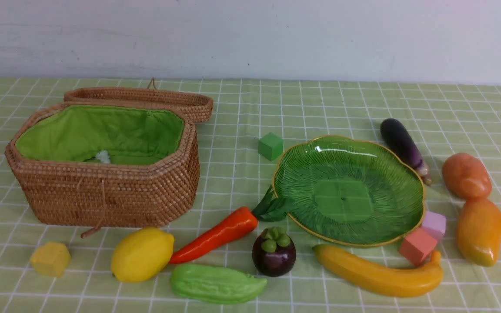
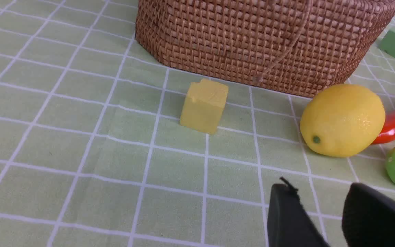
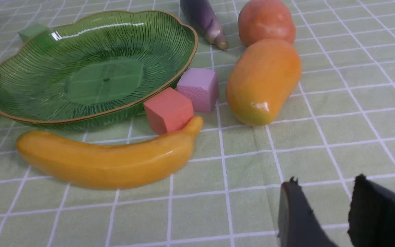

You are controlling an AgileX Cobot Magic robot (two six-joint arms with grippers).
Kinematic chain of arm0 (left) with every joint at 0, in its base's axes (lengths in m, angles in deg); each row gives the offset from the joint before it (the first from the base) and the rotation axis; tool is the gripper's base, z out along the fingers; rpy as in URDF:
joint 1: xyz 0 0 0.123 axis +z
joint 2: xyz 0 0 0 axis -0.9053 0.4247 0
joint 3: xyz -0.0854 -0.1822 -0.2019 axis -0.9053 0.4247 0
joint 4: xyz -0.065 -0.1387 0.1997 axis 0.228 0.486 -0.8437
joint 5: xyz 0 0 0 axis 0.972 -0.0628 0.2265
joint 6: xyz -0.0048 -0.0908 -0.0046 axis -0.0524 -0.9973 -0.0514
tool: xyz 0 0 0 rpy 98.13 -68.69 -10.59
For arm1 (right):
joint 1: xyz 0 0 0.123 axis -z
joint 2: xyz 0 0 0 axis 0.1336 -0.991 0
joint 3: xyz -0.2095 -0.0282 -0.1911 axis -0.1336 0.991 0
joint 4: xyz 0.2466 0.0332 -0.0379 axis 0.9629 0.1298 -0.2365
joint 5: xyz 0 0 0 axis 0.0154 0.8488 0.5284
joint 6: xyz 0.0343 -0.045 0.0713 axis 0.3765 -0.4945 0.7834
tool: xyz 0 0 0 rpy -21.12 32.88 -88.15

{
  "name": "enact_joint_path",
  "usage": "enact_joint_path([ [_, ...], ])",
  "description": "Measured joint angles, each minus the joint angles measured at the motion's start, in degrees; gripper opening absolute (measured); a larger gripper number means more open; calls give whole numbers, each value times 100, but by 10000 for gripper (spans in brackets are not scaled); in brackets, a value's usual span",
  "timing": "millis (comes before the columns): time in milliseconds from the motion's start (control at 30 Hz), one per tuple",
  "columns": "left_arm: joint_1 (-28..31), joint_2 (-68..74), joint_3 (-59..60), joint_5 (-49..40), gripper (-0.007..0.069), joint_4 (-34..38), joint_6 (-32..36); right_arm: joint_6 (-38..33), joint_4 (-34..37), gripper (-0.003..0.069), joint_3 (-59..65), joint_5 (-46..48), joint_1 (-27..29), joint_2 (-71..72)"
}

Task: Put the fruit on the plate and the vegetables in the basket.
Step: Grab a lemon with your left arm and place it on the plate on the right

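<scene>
While the left gripper (image 2: 321,193) and right gripper (image 3: 326,187) gape empty, checked green cloth (image 1: 320,100) meets a white wall (image 1: 250,39).

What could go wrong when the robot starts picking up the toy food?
The round lemon might roll away if pinched off-centre. The banana touches the coral block, so lifting it may knock that block. Leaves of the carrot reach the plate, so pulling it could nudge the plate.
</scene>
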Motion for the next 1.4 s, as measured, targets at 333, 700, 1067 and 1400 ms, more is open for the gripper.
enact_joint_path([
  [333,0,0,0,0,239,0,0,0,0,241,0,0,0,0],
  [700,0,0,0,0,239,0,0,0,-11,241,0,0,0,0],
  [1067,0,0,0,0,239,0,0,0,-11,241,0,0,0,0],
  [1400,0,0,0,646,239,277,-211,0,-11,241,0,0,0,0],
])
